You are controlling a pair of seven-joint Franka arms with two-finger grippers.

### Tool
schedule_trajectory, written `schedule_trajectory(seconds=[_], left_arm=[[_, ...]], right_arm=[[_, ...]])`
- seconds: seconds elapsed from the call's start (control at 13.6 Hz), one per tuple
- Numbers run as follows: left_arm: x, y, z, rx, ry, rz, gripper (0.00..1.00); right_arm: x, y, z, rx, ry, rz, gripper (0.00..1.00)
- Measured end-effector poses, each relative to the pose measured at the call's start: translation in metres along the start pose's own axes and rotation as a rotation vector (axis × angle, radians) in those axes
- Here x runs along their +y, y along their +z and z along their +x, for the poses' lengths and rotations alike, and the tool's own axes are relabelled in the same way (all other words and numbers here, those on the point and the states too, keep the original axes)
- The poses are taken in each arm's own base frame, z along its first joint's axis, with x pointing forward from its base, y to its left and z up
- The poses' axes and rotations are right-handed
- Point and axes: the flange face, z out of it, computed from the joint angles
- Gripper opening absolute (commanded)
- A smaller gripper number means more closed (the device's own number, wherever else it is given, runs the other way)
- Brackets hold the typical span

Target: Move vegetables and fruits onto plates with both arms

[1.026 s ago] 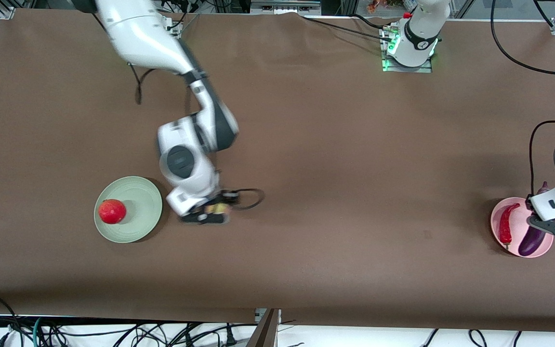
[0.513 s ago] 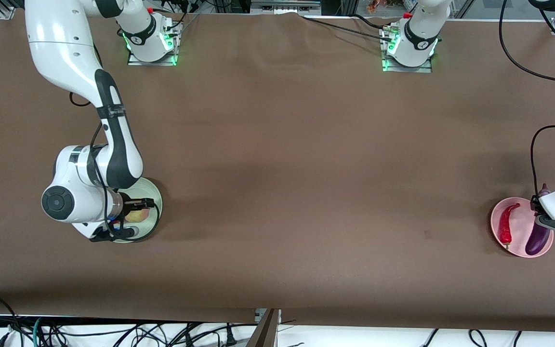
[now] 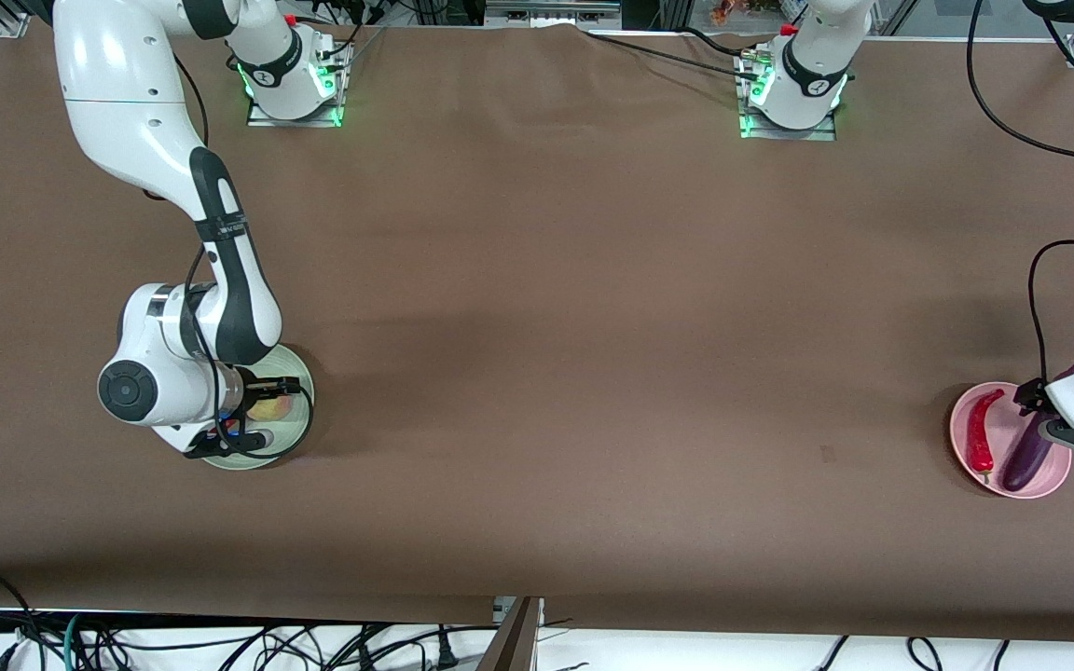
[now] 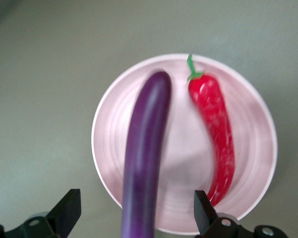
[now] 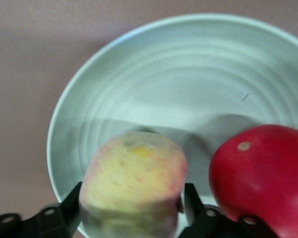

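Right pincer grips the peach over the green plate, close beside the red fruit on that plate. Left pincer hangs wide over the pink plate at the left arm's end of the surface, its fingers clear of the eggplant lying beside the chili.

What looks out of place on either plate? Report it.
Nothing stands out. The eggplant and chili lie side by side in the pink plate, under the open left gripper. The right gripper holds the peach over the green plate, beside the red fruit.
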Motion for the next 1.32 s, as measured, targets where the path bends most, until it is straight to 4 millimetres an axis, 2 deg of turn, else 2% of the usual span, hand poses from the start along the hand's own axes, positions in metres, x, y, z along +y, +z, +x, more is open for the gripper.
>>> schedule_trajectory(seconds=[0.15,0.29,0.51,0.59,0.88,0.95,1.1,1.17,1.32], left_arm=[[0.017,-0.041,0.023,-0.006,0.005,-0.053,1.0],[0.037,-0.099,0.039,-0.027,-0.002,-0.127,1.0],[0.064,-0.183,0.042,-0.049,-0.074,-0.223,1.0],[0.075,-0.209,0.044,-0.064,-0.116,-0.231,1.0],[0.136,-0.327,0.065,-0.1,-0.228,-0.191,1.0],[0.148,-0.346,0.07,-0.086,-0.234,-0.188,1.0],[0.161,-0.368,0.071,-0.062,-0.293,-0.231,1.0],[0.162,-0.376,0.067,-0.051,-0.334,-0.279,1.0],[0.163,-0.379,0.054,-0.063,-0.388,-0.299,1.0]], right_arm=[[-0.004,-0.031,0.005,0.038,-0.01,0.003,1.0],[-0.008,-0.086,0.0,0.053,-0.02,0.018,1.0],[0.002,-0.179,-0.027,0.054,-0.011,0.037,1.0],[0.007,-0.202,-0.038,0.044,-0.006,0.044,1.0],[0.017,-0.267,-0.078,0.016,-0.012,-0.028,1.0],[0.017,-0.279,-0.087,0.016,-0.016,-0.043,1.0],[0.019,-0.302,-0.103,0.017,-0.016,-0.05,1.0],[0.02,-0.314,-0.112,0.023,-0.02,-0.071,1.0],[0.016,-0.337,-0.127,0.043,-0.046,-0.13,1.0]])
